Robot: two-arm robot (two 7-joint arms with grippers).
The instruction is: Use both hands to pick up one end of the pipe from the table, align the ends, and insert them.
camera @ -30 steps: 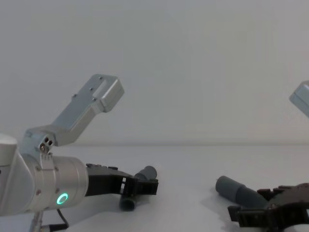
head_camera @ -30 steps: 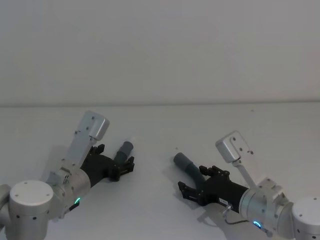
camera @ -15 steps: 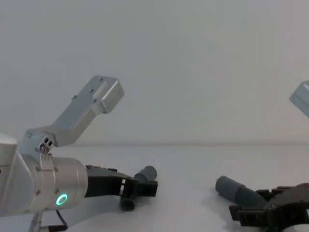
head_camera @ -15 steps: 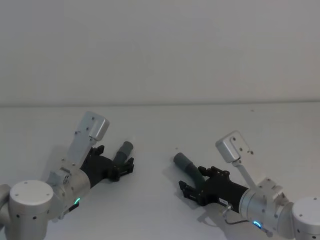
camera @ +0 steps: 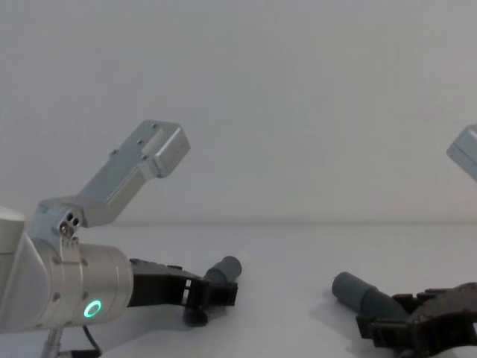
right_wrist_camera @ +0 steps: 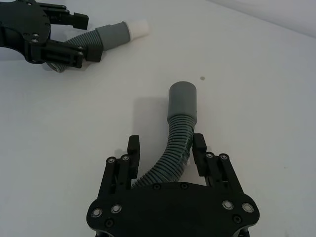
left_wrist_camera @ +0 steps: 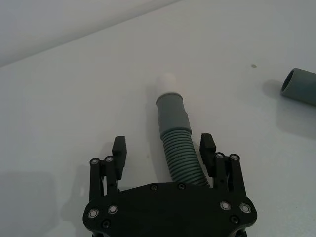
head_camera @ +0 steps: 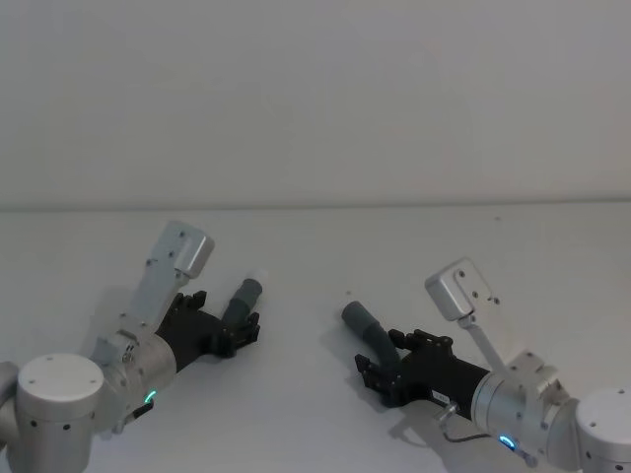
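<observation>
Two end effectors low over table (head_camera: 315, 246), left end effector (left_wrist_camera: 163, 145) spread astride white-tipped hose piece (left_wrist_camera: 174, 118), right end effector (right_wrist_camera: 166, 146) spread astride plain-cuffed hose piece (right_wrist_camera: 182, 106), both pieces resting on table, apart.

Left hand (left_wrist_camera: 163, 145) held low, fingers spread apart, right hand (right_wrist_camera: 167, 143) likewise held low, fingers parted, both arms extended forward.
</observation>
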